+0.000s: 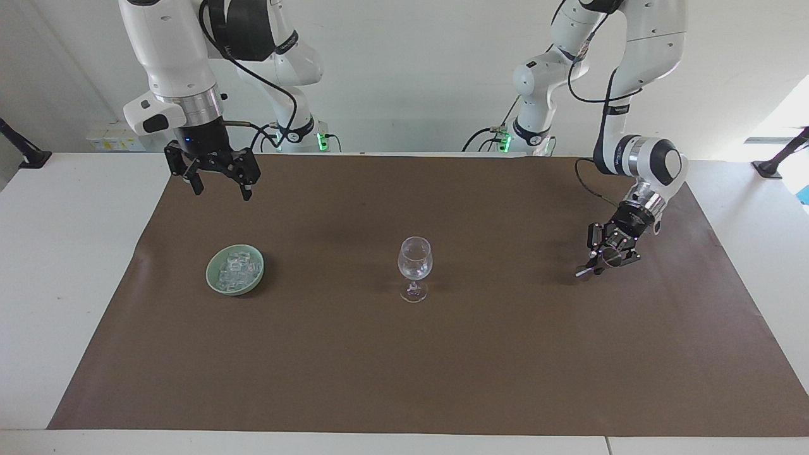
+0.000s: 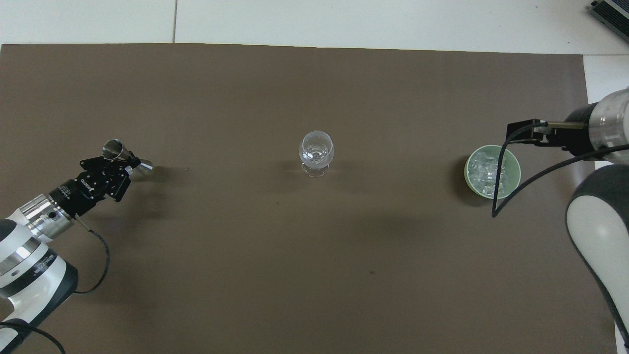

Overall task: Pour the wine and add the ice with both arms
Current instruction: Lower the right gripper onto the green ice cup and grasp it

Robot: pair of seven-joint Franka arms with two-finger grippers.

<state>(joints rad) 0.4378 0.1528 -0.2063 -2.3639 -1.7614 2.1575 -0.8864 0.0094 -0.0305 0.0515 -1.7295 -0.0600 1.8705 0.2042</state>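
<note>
A clear wine glass [image 1: 414,265] [image 2: 316,150] stands upright mid-mat. A pale green bowl [image 1: 215,281] [image 2: 513,184] holding a heap of ice [image 1: 239,265] [image 2: 484,169] sits toward the right arm's end. My left gripper [image 1: 603,260] [image 2: 123,160] is shut on a small metal jigger [image 1: 584,272] [image 2: 114,147], tilted on its side low over the mat toward the left arm's end. My right gripper [image 1: 222,189] [image 2: 523,133] hangs open and empty over the mat beside the bowl, above its height. Wine itself is out of view.
A brown mat [image 1: 442,366] [image 2: 295,270] covers most of the white table [image 1: 63,284]. The right arm's black cable [image 2: 496,196] loops over the bowl in the overhead view. A dark device [image 2: 612,12] lies at the table's corner farthest from the robots.
</note>
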